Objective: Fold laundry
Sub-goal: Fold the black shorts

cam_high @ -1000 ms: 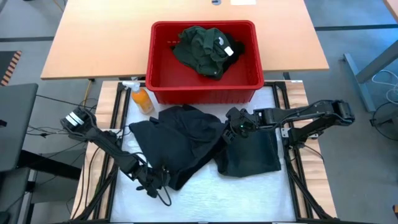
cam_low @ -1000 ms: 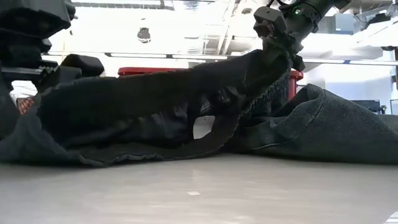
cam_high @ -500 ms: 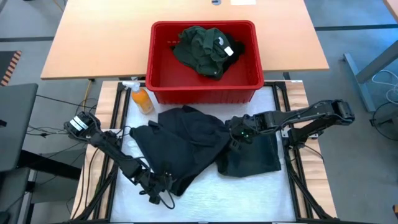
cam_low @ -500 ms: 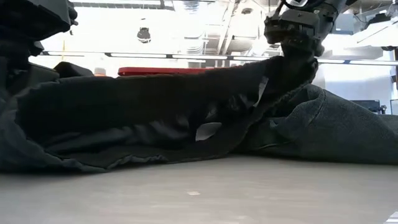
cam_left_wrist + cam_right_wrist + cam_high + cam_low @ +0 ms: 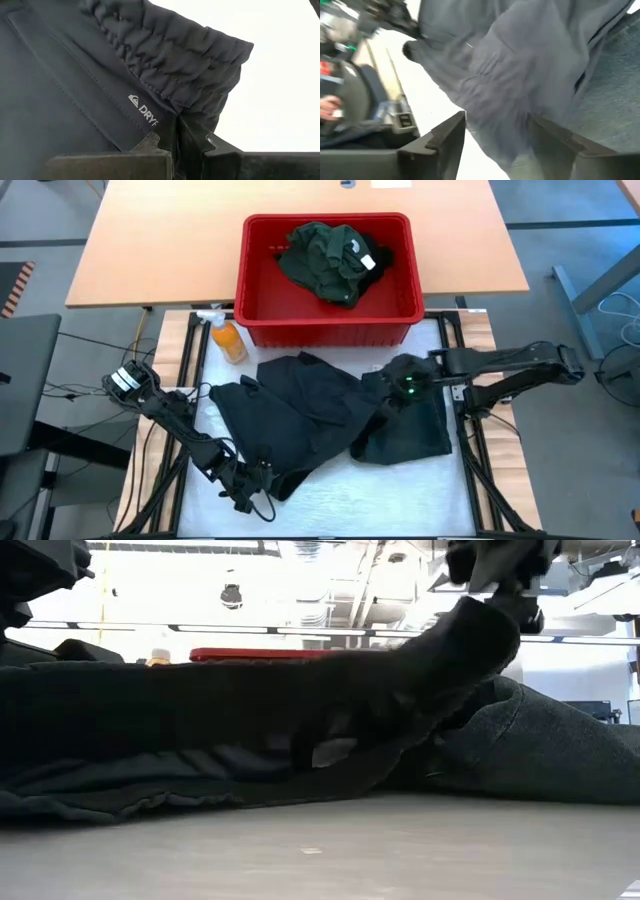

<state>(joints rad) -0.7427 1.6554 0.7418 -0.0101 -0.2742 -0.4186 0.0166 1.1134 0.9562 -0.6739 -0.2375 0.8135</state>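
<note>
A black garment point(image 5: 300, 415) with a gathered elastic band lies spread in the middle of the table. Its right part overlaps a dark grey-green garment point(image 5: 412, 430). My left gripper point(image 5: 258, 483) is shut on the black garment's near corner. My right gripper point(image 5: 392, 380) hangs open just above the black garment's right part, which stands up in a peak point(image 5: 480, 630) under it. A green shirt point(image 5: 325, 255) with a white label lies bunched in the red basket point(image 5: 330, 330). My left gripper pinches the black garment between its two fingers, beside the gathered elastic band point(image 5: 172, 117) and a printed white logo. The fingers slant down from the table's left and near side. The cloth runs away from them over the table; one layer or several, I cannot tell. My right gripper stands with its fingers point(image 5: 447, 137) apart over the black cloth's raised part point(image 5: 500, 100); whether they touch it, I cannot tell.
The red basket stands at the far side, partly on a wooden desk point(image 5: 150, 250). An orange bottle point(image 5: 228, 340) stands at the table's far left. Bare white table point(image 5: 390, 490) shows along the near edge and to the near right.
My right gripper has risen and drawn back toward the table's right edge; the black cloth's peak stays up under it. My left gripper has shifted a little toward the near edge, and the garment's near-left part still stands about as high.
</note>
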